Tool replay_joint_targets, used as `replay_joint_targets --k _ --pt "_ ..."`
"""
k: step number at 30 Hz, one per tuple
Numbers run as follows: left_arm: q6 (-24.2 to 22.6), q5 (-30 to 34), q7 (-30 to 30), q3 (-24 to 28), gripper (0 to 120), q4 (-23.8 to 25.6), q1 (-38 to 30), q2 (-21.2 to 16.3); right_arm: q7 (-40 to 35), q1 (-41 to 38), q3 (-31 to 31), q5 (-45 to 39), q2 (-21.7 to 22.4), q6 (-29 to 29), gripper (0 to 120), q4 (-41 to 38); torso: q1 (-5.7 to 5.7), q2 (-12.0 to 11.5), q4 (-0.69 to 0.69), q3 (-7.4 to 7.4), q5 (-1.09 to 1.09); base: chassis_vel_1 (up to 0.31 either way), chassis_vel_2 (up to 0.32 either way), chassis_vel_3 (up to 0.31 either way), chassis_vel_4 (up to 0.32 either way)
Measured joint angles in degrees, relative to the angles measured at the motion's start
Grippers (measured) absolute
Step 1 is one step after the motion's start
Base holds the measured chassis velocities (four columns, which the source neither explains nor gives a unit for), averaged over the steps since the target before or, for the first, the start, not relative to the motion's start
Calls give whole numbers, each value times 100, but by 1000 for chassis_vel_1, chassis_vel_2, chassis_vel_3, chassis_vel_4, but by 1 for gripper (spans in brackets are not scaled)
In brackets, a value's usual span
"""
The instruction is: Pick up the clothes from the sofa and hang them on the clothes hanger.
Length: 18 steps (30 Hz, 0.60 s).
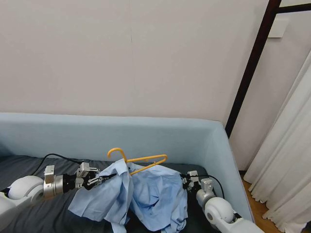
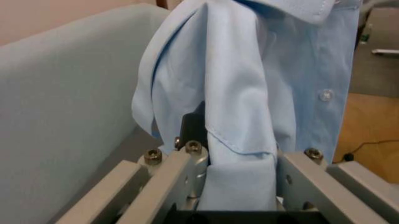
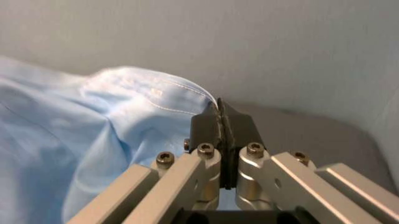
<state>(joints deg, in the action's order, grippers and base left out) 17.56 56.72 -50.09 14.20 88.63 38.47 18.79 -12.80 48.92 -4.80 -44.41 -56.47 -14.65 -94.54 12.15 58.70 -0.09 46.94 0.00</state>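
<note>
Left gripper (image 1: 99, 180) and right gripper (image 1: 186, 180) hold fingers (image 3: 206, 125) clamped on opposite sides of the shirt (image 1: 158, 194), probably to pull its right side over the hanger's free end.

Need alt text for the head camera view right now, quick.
A blue shirt, partly draped on a yellow hanger, is gripped over the sofa from both sides: the left gripper pinches its left side, the right gripper its right edge. A plain wall rises behind.
</note>
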Motion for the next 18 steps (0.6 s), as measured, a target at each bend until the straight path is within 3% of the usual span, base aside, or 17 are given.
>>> replay_joint_targets --k 18 --pt "126 -465 -186 -63 6 -136 -4 55 -513 222 484 -417 800 -364 0 -2046 0 0 0 0 0 0 0 0 0"
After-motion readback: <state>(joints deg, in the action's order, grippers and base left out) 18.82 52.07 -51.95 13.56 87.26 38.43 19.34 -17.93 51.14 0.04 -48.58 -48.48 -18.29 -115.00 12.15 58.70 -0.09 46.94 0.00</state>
